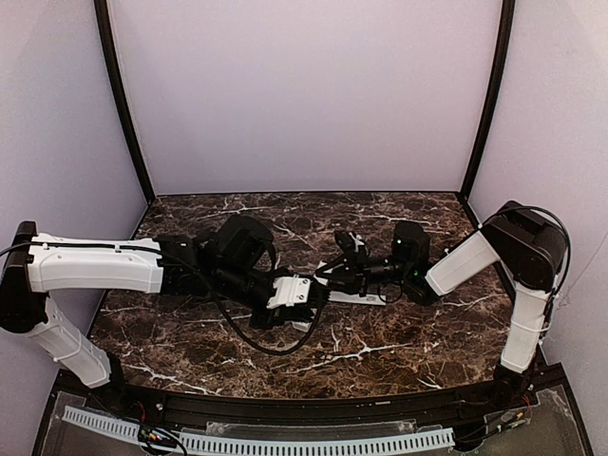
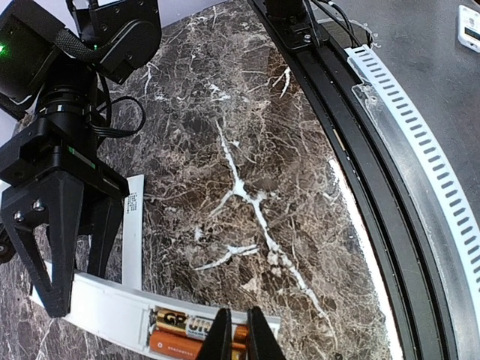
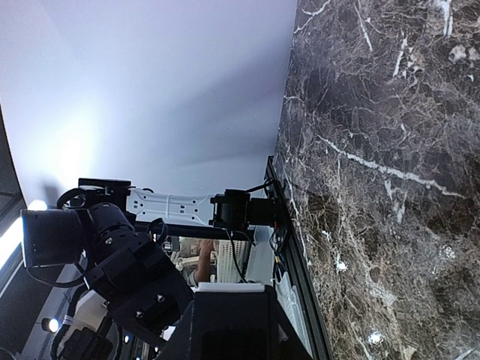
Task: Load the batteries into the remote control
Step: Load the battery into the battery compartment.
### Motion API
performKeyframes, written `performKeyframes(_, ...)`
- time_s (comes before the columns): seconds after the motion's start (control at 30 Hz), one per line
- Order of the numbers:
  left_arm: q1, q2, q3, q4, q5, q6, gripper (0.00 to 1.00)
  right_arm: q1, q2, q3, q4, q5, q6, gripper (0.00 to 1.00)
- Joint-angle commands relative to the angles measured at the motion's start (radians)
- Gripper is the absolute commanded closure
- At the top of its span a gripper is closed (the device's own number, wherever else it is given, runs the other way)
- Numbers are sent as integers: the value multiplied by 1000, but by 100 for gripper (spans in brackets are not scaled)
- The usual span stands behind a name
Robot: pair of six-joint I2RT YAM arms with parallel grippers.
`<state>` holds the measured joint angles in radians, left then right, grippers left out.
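Observation:
The white remote control (image 2: 105, 307) lies back up on the marble, its recess open. Two batteries (image 2: 184, 335) lie side by side in the recess, one gold and white, one orange. My left gripper (image 2: 238, 337) is a little open, its tips astride the batteries' near end. My right gripper (image 2: 75, 289) straddles the remote's other end and is shut on it; the remote's white edge (image 3: 225, 286) shows between its fingers. In the top view both grippers meet at mid-table, left (image 1: 309, 302) and right (image 1: 334, 274), with the remote's end (image 1: 302, 324) just showing.
A thin flat white cover strip (image 2: 133, 225) lies on the marble beside the remote, under the right arm; it also shows in the top view (image 1: 356, 296). The table's black front rail (image 2: 352, 172) and a white slotted strip (image 2: 427, 150) run close by.

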<state>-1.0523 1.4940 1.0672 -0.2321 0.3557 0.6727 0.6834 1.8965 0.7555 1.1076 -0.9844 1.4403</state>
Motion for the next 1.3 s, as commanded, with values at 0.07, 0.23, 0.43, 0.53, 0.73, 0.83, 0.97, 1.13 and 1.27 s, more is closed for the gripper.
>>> performKeyframes(0.07,1,40,-19,-24,-54,13,92,30,-22,44,103,-43,31,100)
performKeyframes(0.23,4,46,-23,-17,-61,18,93,36,-17,51,117,-55,36,100)
performKeyframes(0.43,17,40,-22,-4,-49,7,93,35,-13,51,120,-56,34,100)
performKeyframes(0.53,17,12,-16,14,-44,3,89,35,-3,47,104,-56,19,100)
performKeyframes(0.73,17,-75,-2,68,-23,-52,68,16,-12,35,13,-35,-84,100)
performKeyframes(0.83,16,-150,-39,163,-74,-113,47,2,-24,34,-25,-32,-130,100)
performKeyframes(0.97,18,-228,-113,259,-200,-271,10,-13,-54,37,-88,-28,-200,100)
performKeyframes(1.13,41,-267,-175,246,-249,-411,1,-19,-109,52,-148,-26,-294,100)
performKeyframes(1.27,100,-236,-161,165,-77,-546,5,-21,-141,64,-192,-22,-348,100)
